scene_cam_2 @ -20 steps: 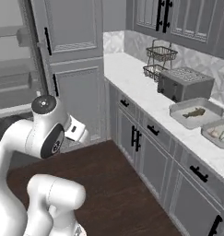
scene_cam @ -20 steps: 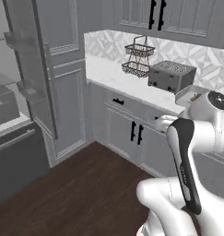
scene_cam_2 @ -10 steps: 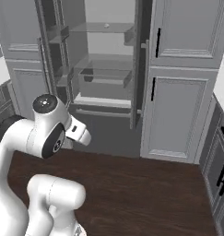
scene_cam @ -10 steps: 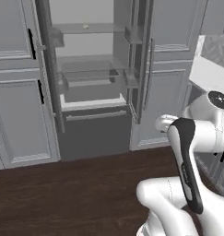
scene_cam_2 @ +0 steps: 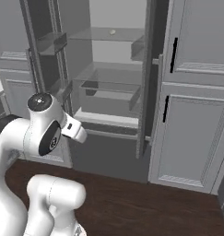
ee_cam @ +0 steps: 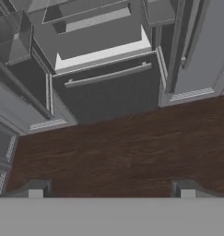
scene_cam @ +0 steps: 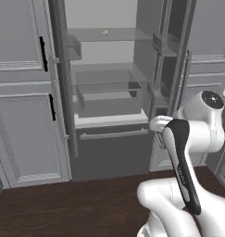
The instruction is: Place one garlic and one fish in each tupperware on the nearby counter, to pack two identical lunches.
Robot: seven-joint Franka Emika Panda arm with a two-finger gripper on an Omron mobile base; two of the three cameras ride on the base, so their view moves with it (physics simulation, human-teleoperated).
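A small pale garlic (scene_cam: 104, 32) lies on the top glass shelf of the open fridge, and it also shows from the right as the garlic (scene_cam_2: 112, 32). My gripper (ee_cam: 111, 191) is open, its two fingertips far apart at the bottom of the hand view with nothing between them. It points down at the dark wood floor (ee_cam: 122, 147) in front of the fridge, well below and short of the garlic. The fish, the tupperware and all but a sliver of the counter are out of view.
Both fridge doors (scene_cam: 63, 83) (scene_cam: 178, 60) stand swung open. A clear drawer (scene_cam_2: 109, 90) sits under the glass shelves, above a lower drawer with a bar handle (ee_cam: 109, 76). Tall grey cabinets (scene_cam: 21, 92) (scene_cam_2: 196, 92) flank the fridge.
The whole picture has swung from the counter and toaster to the open fridge, now closer: the base has turned and the cameras with it. The arm holds the same pose.
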